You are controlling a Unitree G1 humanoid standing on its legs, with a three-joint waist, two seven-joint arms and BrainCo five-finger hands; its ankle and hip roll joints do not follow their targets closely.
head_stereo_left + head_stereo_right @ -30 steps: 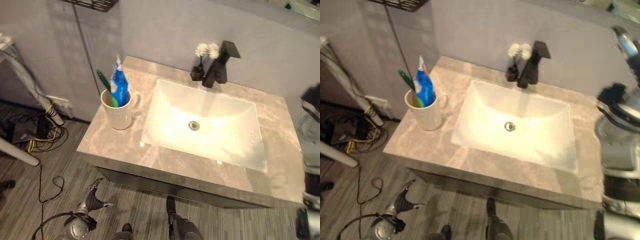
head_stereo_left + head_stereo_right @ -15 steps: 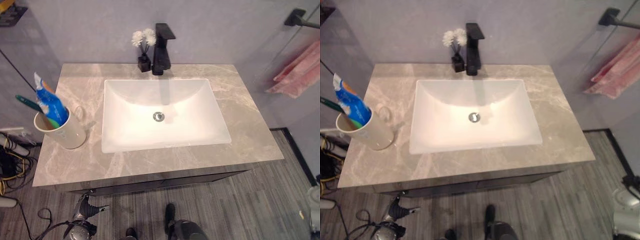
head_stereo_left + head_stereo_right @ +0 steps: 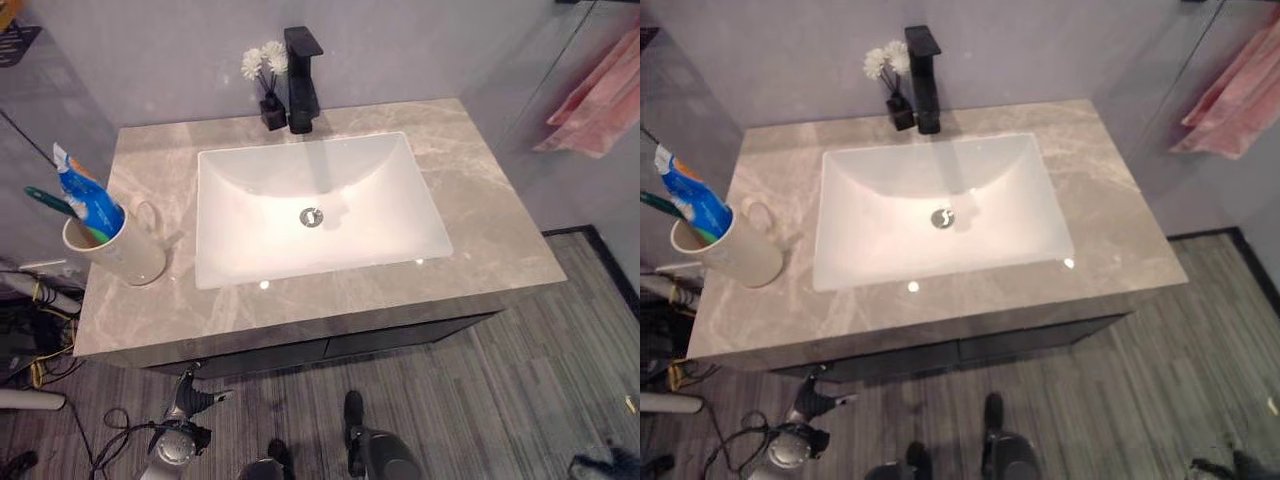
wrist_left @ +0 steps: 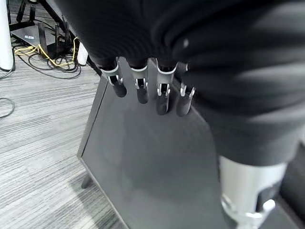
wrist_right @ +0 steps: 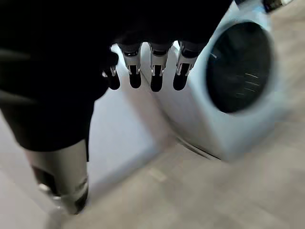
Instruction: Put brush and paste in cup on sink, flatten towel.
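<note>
left hand [image 4: 143, 71] fingers straight, relaxed, empty, over a dark panel. right hand [image 5: 147, 62] likewise, beside a white round-windowed machine [image 5: 238, 81]. green toothbrush [image 3: 50, 200] and blue paste tube [image 3: 88, 203] stand in cream mug [image 3: 125, 255] on grey marble counter [image 3: 480, 210], left of white basin [image 3: 315, 210]. pink towel [image 3: 600, 95] hangs at right, cut off; tube print unreadable.

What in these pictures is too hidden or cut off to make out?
- Towel: cut off by the eye view's right edge; its rail is hidden.
- Brush and paste: lower ends hidden inside the cup.
- Flowers: too small for detail.
- Appliance in right wrist view: blurred.
</note>
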